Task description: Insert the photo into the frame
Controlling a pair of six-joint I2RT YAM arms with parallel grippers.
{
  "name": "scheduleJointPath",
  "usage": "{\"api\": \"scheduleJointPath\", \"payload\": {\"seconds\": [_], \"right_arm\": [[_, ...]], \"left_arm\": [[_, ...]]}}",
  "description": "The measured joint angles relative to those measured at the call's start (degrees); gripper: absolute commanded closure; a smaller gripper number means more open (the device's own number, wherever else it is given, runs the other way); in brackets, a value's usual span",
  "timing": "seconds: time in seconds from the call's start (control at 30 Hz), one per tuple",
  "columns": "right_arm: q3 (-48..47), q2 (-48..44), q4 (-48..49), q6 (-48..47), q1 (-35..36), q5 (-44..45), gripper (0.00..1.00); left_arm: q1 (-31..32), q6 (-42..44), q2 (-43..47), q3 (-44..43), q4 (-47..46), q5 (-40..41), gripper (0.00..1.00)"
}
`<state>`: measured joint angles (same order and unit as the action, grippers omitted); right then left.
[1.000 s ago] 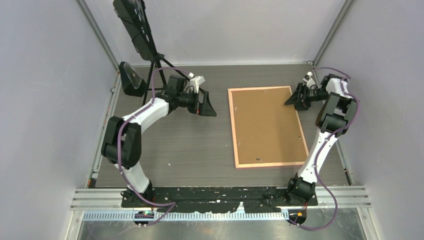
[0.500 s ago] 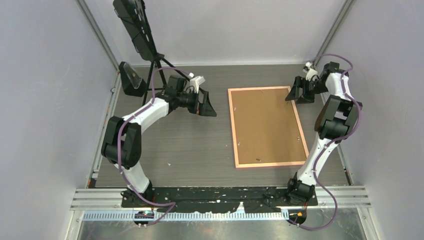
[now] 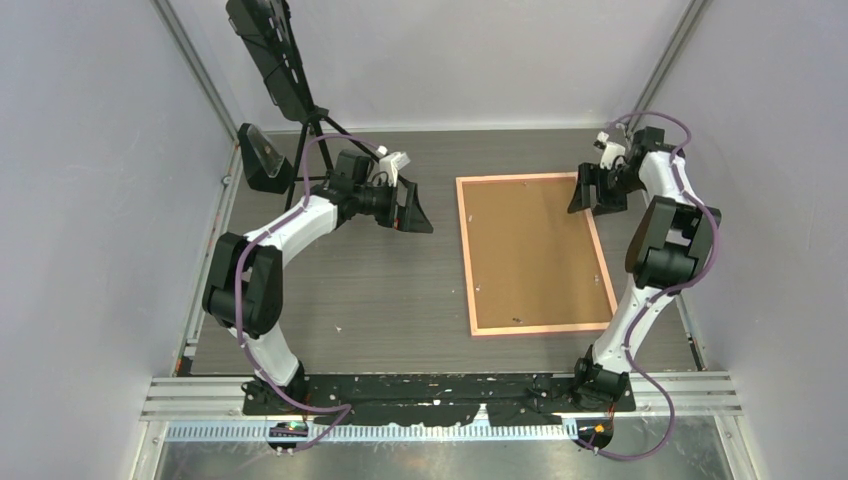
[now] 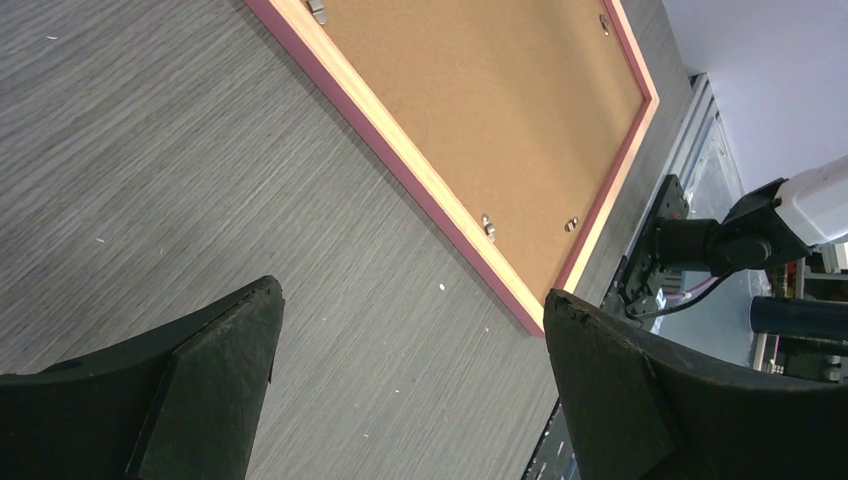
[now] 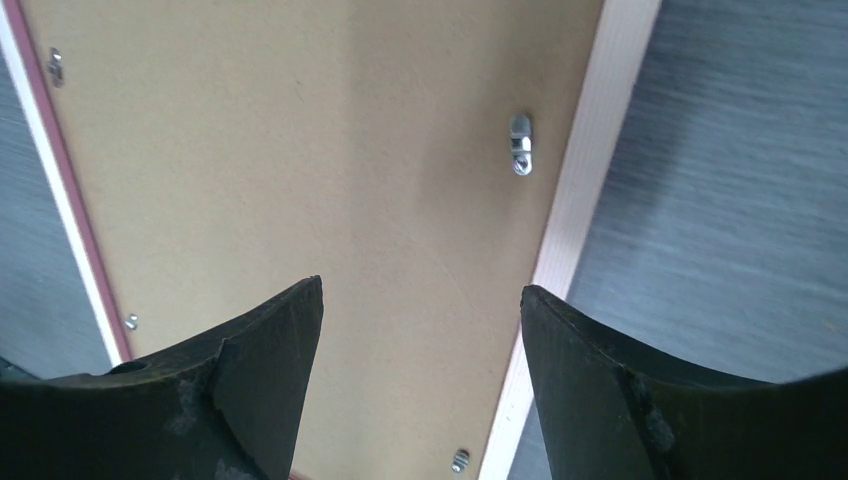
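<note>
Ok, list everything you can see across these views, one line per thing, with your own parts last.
Thin-railed rectangular picture frame: one, salmon-pink, lying face down on the right half of the table.
Plain flat backing board: one, brown, set inside the frame.
Small metal retaining tabs: at least four, silver, along the board's edges.
Wood-grain table: one, dark grey, under everything.
Tripod-mounted device: one, black, far-left corner.
Wedge-shaped object: one, black, beside the tripod; can't tell what it is.
Left gripper: one, black, open and empty, over bare table left of the frame.
Right gripper: one, black, open and empty, above the frame's far right corner.
</note>
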<state>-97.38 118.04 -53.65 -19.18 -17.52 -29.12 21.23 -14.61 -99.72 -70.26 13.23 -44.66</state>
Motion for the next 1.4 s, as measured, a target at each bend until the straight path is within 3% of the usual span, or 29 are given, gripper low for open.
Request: {"api": "scheduleJointPath", "payload": {"seconds": [0.3,0.5,1.0,1.4], "right_arm": [[13.11,-10.38,7.45,-2.67,-0.11,9.73,0.26],[20.68,-11.30,10.62,-4.33,-0.11,13.03,0.26],[27.39,-11.93,15.15,-4.52,0.33,12.61,0.28],[31.54,-14.60,18.60,-1.62,6.38,12.37,0.29]], "left_arm": [[0.00,-0.13,0.00,0.00,1.86,3.19,0.01],[0.00,0.09,0.00,0.00,3.67,5.64,0.01],[0.00,2.99,2.51,1.90,8.85,12.63,0.01],[0.00,1.64,0.63,1.27,10.19,16.61,0.01]]}}
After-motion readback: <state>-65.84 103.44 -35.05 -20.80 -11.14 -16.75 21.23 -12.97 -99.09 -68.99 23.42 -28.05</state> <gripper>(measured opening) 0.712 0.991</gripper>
